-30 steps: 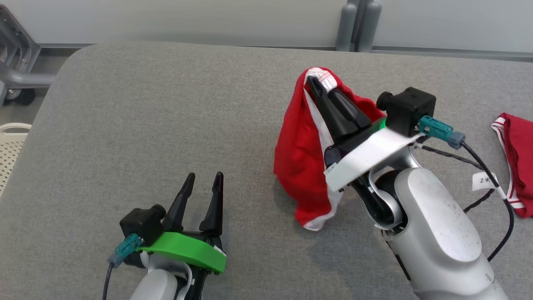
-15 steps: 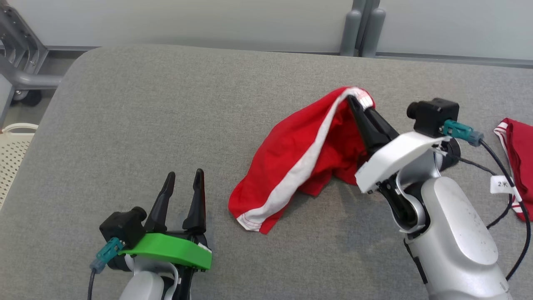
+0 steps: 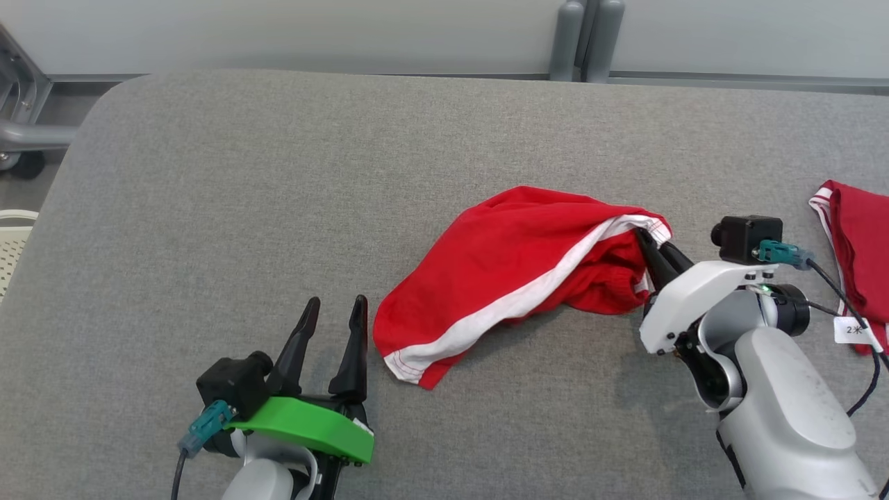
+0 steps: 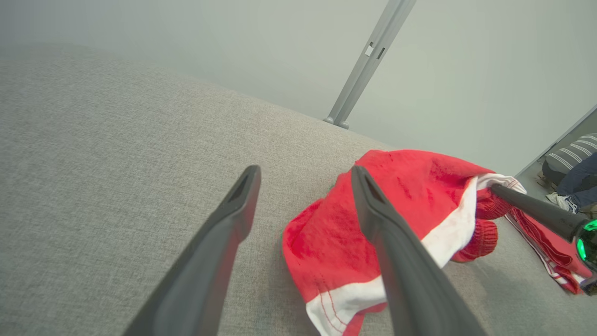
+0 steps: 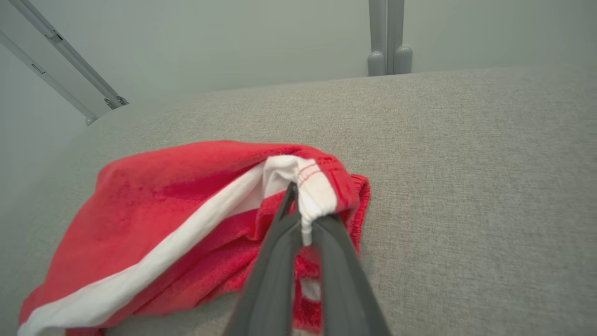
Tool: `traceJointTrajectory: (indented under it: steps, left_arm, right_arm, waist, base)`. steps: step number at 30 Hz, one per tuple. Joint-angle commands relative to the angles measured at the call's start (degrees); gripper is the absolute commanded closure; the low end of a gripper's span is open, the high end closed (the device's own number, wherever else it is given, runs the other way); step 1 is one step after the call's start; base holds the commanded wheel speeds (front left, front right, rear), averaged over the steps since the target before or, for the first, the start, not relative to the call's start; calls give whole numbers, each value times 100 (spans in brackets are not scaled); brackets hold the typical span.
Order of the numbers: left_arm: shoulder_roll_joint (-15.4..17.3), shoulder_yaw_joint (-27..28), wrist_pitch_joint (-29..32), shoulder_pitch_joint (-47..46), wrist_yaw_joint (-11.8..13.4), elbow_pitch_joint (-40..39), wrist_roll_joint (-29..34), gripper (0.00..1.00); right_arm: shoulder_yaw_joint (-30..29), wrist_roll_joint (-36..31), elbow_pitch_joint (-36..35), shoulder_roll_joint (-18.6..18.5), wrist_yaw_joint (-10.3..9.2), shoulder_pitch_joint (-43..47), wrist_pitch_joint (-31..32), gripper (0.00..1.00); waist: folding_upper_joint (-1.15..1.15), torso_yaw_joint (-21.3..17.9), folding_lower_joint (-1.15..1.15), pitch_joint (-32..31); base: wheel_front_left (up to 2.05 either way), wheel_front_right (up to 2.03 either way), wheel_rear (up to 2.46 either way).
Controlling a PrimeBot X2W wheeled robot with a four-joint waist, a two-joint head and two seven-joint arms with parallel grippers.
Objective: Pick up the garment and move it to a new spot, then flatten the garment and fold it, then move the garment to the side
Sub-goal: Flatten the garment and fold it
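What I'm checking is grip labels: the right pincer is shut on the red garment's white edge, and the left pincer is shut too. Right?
No: the left pincer is open, jaws apart, as the left wrist view shows. The right pincer is shut on the red garment at its white edge.

**Room round my bench**

Grey cloth-topped table (image 3: pixel 278 208) w/ rounded corner in front of me. Pale wall (image 3: pixel 347 28) behind, twin grey posts (image 3: pixel 583 42) against it. Metal frame (image 3: pixel 21 128) w/ wheel (image 3: pixel 28 165) and cream holed basket (image 3: pixel 10 243) off my left.
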Motion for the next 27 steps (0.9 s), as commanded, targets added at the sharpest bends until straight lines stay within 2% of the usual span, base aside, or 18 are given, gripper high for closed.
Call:
traceJointTrajectory:
  steps: [1,12,20,22,23,24,27]
  left_arm:
    - [0,-12,-15,7,-45,21,25,0]
    - [31,-51,-15,42,-32,54,41,0]
    - [72,-27,-16,-17,-6,18,31,0]
    - [106,-19,-16,-34,5,8,42,0]
    - [111,-16,-17,-38,10,2,46,0]
    - [121,-14,-17,-42,20,-5,49,0]
    - [146,-5,-16,-46,46,-40,57,0]
  right_arm:
    - [38,100,1,-90,0,56,63,100]
    - [504,1036,-669,-1292,0,453,944,100]
    - [840,1194,-770,-1495,0,748,867,100]
    - [880,1226,-746,-1462,0,782,764,61]
    - [897,1233,-753,-1468,0,795,731,46]
    - [908,1214,-766,-1484,0,806,690,0]
    - [877,1193,-822,-1498,0,910,542,0]
  waist:
    - [58,-15,0,-7]
    - [58,-122,0,-30]
    - [58,-234,0,45]
    - [58,-302,0,61]
    - [58,-326,0,62]
    - [58,-351,0,61]
    - [58,-419,0,45]
  base:
    - [0,0,0]
    - [0,0,0]
    - [0,0,0]
    - [0,0,0]
    - [0,0,0]
    - [0,0,0]
    - [0,0,0]
